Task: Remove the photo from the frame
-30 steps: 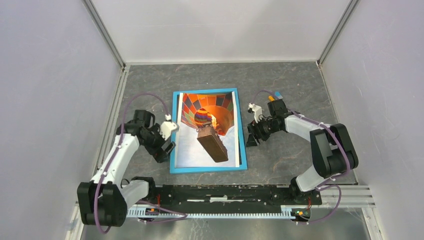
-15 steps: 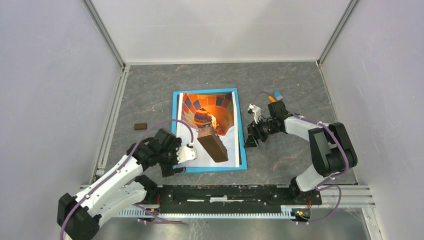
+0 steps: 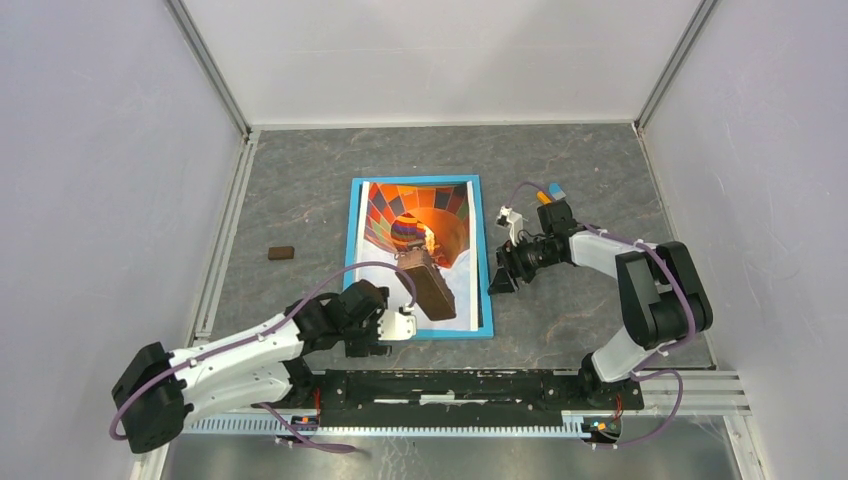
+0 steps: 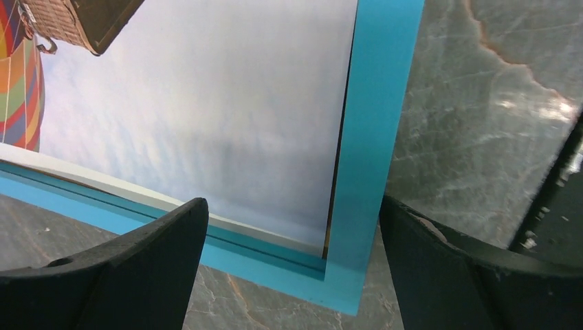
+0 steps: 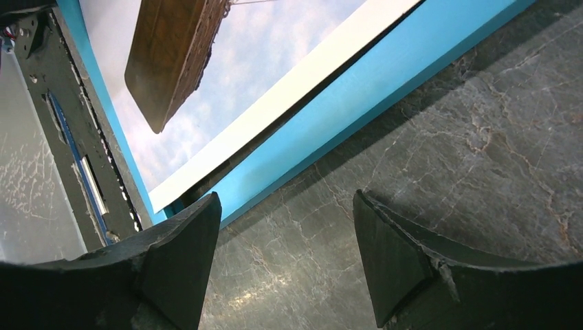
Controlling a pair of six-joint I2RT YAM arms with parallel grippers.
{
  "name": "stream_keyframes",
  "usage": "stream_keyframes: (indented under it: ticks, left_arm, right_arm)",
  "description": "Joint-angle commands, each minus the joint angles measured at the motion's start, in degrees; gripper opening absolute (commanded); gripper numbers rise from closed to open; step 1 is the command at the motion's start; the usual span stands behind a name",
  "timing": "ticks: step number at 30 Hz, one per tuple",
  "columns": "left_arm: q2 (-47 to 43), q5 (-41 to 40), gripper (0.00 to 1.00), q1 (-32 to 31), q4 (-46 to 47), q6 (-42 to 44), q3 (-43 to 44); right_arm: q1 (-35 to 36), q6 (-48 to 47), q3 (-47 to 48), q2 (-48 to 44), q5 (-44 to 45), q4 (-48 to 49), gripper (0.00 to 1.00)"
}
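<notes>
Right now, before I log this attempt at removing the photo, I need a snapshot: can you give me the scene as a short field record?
frame: blue-bordered, lying flat on the table, picture side up
photo: hot air balloon print, inside the frame
left gripper: open, jaws astride the frame's near-left corner
right gripper: open, low beside the frame's right edge, holding nothing
small brown piece: on the table, left of the frame, apart from it
status: photo not yet out

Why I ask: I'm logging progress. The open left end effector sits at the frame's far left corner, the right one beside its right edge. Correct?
Not quite: the left end effector is at the frame's near left corner, as the top external view shows. The rest holds.
</notes>
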Motion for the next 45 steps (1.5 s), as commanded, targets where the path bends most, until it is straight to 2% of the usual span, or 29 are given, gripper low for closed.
stream_keyframes:
  ticks: [1, 5, 11, 18, 21, 25, 28, 29, 33, 39, 42, 45]
  left_arm:
    - [2.5, -9.2, 1.0, -2.9, 11.7, -1.7, -2.7]
    - [4.3, -13.8, 1.0, -3.6, 17.1, -1.5, -5.0]
    - [7.0, -16.7, 1.0, -3.6, 20.0, -1.9, -4.7]
    - [6.6, -16.6, 1.0, -3.4, 17.0, -4.2, -3.5]
    - [4.1, -10.2, 1.0, -3.1, 9.3, -6.9, 0.2]
    - [2.4, 0.2, 1.0, -2.8, -2.6, -9.3, 8.1]
    - [2.0, 5.1, 1.0, -0.9, -8.3, -10.1, 12.9]
    - [1.8, 6.6, 1.0, 0.4, -9.5, -10.3, 14.7]
    - [2.2, 11.3, 1.0, 9.5, -11.5, -13.8, 23.1]
    - [11.2, 27.1, 1.0, 34.3, -18.9, -17.9, 40.6]
    - [15.1, 32.2, 1.0, 45.1, -21.0, -17.5, 46.3]
    - [19.0, 37.0, 1.0, 56.2, -21.1, -20.1, 48.8]
  right_arm:
    - [-0.3, -1.1, 1.4, 3.4, 3.2, -1.2, 0.77]
    - [-0.4, -0.8, 3.7, 6.1, 3.8, -1.1, 0.74]
    - [-0.4, 1.1, 8.5, 9.8, 4.3, 0.6, 0.66]
    - [0.0, 2.4, 12.2, 13.0, 3.6, 0.8, 0.65]
    - [-0.1, 2.5, 14.2, 13.0, 4.2, -0.3, 0.68]
    - [-0.3, 1.0, 18.5, 10.7, 6.6, -4.2, 0.8]
    - [-1.1, -0.7, 21.9, 8.2, 7.6, -8.2, 0.95]
    - [-1.4, -1.7, 23.2, 7.3, 8.0, -9.8, 0.98]
    - [-3.0, -4.4, 27.0, 2.7, 9.4, -13.7, 0.98]
    - [-8.7, -5.5, 31.5, -4.0, 10.3, -15.3, 0.98]
    - [-13.2, -5.7, 30.9, -6.6, 9.4, -14.2, 0.98]
    - [-17.9, -6.9, 26.5, -9.9, 9.7, -11.0, 0.98]
